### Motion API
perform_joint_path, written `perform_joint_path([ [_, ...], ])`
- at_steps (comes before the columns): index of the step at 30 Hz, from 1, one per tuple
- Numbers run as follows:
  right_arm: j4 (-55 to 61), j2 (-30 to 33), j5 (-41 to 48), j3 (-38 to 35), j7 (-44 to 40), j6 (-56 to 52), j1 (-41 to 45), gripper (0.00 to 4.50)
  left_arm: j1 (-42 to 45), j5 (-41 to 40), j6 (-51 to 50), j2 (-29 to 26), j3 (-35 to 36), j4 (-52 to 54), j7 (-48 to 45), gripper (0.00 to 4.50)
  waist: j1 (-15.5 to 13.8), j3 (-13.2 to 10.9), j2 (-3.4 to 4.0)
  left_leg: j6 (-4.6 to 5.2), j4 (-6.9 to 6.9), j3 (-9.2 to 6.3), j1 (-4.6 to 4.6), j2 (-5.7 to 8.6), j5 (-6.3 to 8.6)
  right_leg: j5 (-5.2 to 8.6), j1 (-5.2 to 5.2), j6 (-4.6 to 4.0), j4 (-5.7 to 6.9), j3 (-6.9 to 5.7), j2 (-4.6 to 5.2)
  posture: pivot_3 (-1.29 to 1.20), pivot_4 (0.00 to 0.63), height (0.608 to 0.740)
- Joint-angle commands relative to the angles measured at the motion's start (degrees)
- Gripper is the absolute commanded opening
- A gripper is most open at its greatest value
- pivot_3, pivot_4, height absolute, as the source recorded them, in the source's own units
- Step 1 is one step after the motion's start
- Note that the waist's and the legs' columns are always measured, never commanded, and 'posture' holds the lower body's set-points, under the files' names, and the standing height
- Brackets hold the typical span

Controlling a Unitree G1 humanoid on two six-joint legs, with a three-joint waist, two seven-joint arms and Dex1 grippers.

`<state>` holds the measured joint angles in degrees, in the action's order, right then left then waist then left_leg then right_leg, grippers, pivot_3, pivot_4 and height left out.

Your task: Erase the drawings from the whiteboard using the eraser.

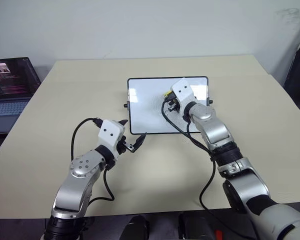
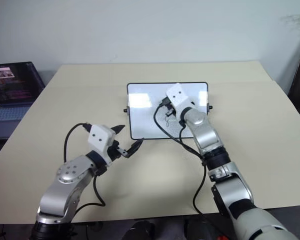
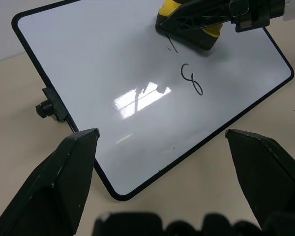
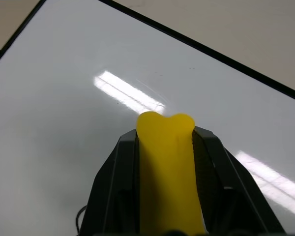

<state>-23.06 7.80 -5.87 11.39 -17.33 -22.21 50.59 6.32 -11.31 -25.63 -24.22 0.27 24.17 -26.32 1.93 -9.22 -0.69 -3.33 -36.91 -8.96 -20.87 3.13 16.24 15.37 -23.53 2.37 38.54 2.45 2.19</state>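
The whiteboard stands tilted in the middle of the table, black-framed with a knob on each side. My right gripper is over its centre, shut on the yellow eraser, which bulges between the fingers. In the left wrist view the eraser sits low at the board, right at the upper end of a short stroke. Below that stroke, the rest of the drawings is an "8". My left gripper hovers open and empty at the board's near left corner.
An open laptop sits at the far left, off the table's edge. Bare beige tabletop surrounds the board on every side. Black cables hang from both wrists, and the right arm's cable trails over the board's near edge.
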Motion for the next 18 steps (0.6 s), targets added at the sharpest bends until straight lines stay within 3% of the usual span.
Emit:
perform_joint_path([
  [1, -0.1, 0.2, -1.6, 1.0, -0.2, 0.7, 1.0, 1.14, 0.6, 0.2, 0.8, 0.2, -0.1, 1.8, 0.4, 4.50, 0.0, 0.0, 0.00, 0.00, 0.00, 0.01, 0.01, 0.00, 0.00, 0.00, 0.00, 0.00, 0.01, 0.01, 0.00, 0.00, 0.150, 0.740],
  [18, 9.1, 1.4, -3.0, 2.9, -2.3, -4.7, -8.3, 1.14, 0.3, 0.5, 1.0, -0.6, 0.8, 1.7, 0.7, 4.50, 0.0, 0.0, -0.01, 0.01, -0.04, -0.03, 0.06, 0.00, 0.00, 0.00, 0.07, 0.00, 0.04, 0.00, 0.00, 0.00, 0.150, 0.740],
])
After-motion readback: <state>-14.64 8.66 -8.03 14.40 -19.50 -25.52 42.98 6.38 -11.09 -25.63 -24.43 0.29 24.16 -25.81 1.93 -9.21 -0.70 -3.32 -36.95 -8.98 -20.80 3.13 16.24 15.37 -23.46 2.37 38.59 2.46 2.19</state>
